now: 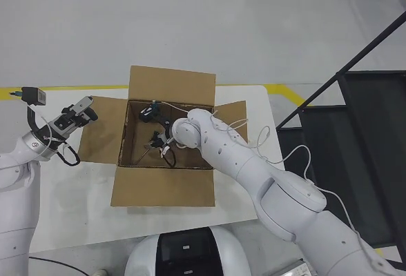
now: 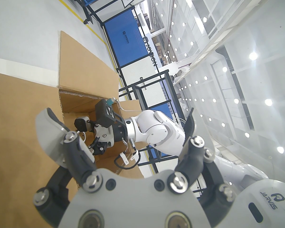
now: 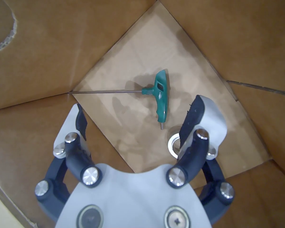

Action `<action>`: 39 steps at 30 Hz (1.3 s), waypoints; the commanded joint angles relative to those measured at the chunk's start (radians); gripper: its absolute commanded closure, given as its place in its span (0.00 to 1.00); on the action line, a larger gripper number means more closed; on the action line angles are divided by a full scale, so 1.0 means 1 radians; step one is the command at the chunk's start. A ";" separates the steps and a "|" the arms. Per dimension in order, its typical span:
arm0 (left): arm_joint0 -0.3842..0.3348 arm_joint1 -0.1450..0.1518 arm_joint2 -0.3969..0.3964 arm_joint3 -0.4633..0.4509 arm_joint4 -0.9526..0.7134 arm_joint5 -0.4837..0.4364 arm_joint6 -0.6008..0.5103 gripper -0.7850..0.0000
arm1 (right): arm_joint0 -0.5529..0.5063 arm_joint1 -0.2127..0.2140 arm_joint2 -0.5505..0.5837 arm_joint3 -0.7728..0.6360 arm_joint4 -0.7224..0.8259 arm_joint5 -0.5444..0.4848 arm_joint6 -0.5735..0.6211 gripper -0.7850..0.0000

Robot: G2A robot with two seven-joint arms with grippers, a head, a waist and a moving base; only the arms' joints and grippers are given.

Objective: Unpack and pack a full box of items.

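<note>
Cardboard box (image 1: 165, 188) on the table (image 1: 79, 207) holds a green T-handle hex key (image 3: 161, 96) flat on its floor beside what may be a silvery ring (image 3: 172, 143) (partly hidden), under the right gripper (image 3: 138, 105), jaws spread and empty, while the left gripper (image 2: 119, 119), likewise released, hangs by the left flap (image 1: 103, 134).

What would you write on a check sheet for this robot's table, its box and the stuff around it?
Surface: white table, carrying the box.
Job's things: open brown cardboard box; green T-handled hex key flat on its floor; pale ring beside it, partly hidden.
Clutter: nothing seen.
Grippers: right gripper open, inside the box above the key; left gripper open, over a side flap.
Cables: white cables loop along the right arm.
Surroundings: yellow floor line, black metal stairs.
</note>
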 commanded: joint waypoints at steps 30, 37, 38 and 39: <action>0.000 0.000 0.000 0.000 0.000 0.000 0.000 0.00 | -0.014 0.005 -0.038 0.040 -0.164 -0.079 -0.037 0.30; 0.000 0.000 0.000 0.000 0.000 0.000 0.000 0.00 | -0.008 -0.015 -0.044 0.096 -0.186 -0.076 -0.076 0.43; 0.000 0.000 0.000 0.000 0.000 0.000 0.000 0.00 | -0.007 -0.019 -0.047 0.106 -0.193 -0.070 -0.081 0.43; 0.000 0.000 0.000 0.000 0.000 0.000 0.000 0.00 | -0.007 -0.023 -0.046 0.115 -0.191 -0.067 -0.089 0.44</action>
